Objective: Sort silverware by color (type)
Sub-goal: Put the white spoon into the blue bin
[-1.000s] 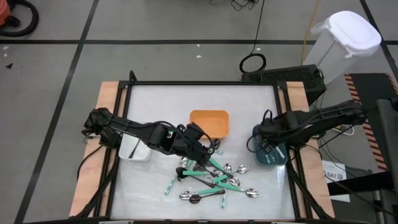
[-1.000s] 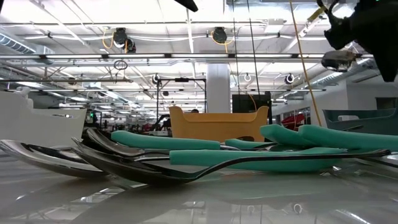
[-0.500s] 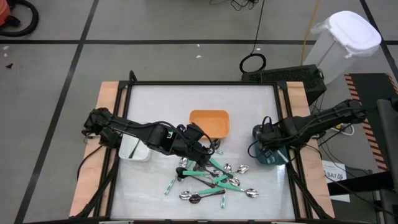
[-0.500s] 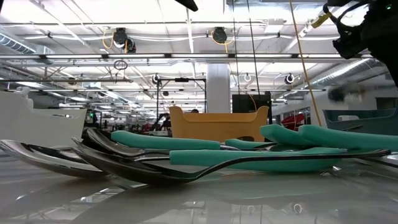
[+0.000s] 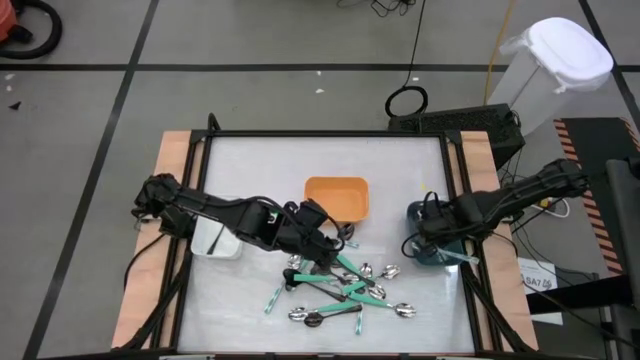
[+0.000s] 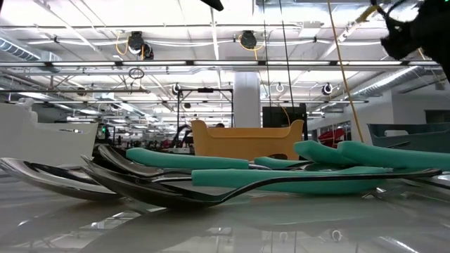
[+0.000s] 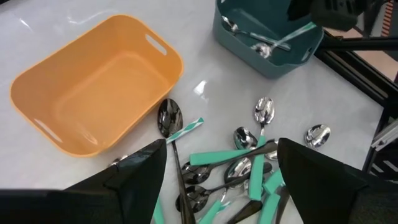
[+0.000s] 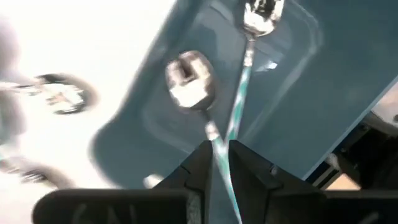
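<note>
Hovering over the dark teal bin (image 5: 437, 245), your right gripper (image 8: 219, 163) fingers stand barely parted around a teal-striped spoon (image 8: 239, 102). Open fully before lifting. Left gripper (image 7: 221, 177) fingers gape empty above the silverware pile (image 5: 340, 285) mid-table.

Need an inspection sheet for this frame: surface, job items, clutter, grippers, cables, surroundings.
Surface: white glossy table, wooden side rails.
Job's things: silverware pile near the front centre, teal and dark handles crossing; two teal-striped spoons in the dark teal bin.
Clutter: orange bin empty; white bin under the left arm.
Grippers: left gripper open above the pile; right gripper over the teal bin, fingers nearly shut around a striped handle.
Cables: black coil on the floor behind the table.
Surroundings: white lidded container at right; no people seen.
</note>
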Controlling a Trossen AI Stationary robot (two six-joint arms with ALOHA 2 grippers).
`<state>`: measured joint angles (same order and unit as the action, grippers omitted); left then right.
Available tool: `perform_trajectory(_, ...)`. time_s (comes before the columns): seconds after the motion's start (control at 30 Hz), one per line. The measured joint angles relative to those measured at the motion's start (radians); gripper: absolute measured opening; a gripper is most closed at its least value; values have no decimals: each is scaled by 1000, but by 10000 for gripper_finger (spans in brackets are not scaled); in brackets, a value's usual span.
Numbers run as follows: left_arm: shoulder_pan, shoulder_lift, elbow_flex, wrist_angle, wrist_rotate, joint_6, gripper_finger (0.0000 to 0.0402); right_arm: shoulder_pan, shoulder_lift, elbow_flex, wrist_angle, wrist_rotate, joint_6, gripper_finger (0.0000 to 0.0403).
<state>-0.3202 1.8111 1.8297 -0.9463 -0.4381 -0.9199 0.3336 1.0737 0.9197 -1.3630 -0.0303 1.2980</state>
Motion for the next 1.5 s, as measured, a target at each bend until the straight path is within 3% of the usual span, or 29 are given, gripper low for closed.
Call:
perform_trajectory(0.2,-26,0,0,-1,0,-2,301,31,0,135,-70,0,29,51)
perform_trajectory(0.37,-41,0,0,-1,0,-1,301,57,1,160,-119,-117,28,62)
perform_trajectory(0.77,-42,0,0,-1,-5,25,301,68,43,-3,-18,-163,27,181)
perform_trajectory(0.97,-45,0,0,-1,-6,27,301,67,60,-76,-3,-153,15,204)
perform_trajectory(1.23,-56,0,0,-1,-7,27,301,67,60,-164,101,-156,-2,173)
perform_trajectory(1.5,-81,0,0,-1,-7,20,301,67,60,-168,107,-147,-7,74)
